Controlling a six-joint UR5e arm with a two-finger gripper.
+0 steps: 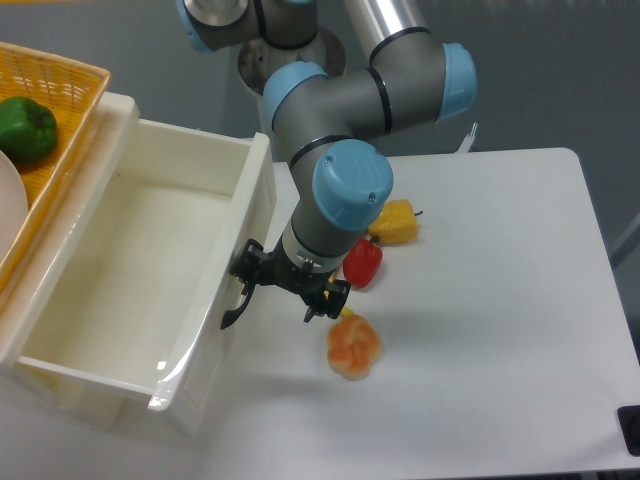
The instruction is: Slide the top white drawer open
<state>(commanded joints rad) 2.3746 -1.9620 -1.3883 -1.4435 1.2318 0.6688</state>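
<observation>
The yellow woven basket (62, 95) runs off the left edge. The grey-and-blue robot arm (345, 150) hides part of the yellow toy pepper (395, 222); finger spacing is unclear.

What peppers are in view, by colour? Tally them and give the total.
Green pepper: 1, in the yellow basket
Yellow pepper: 1, on the table
Red pepper: 1, on the table
Total: 3

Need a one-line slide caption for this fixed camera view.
Robot hand at the curved black handle of the pulled-out glossy cream-white plastic drawer, peppers beside it on the white table.
</observation>
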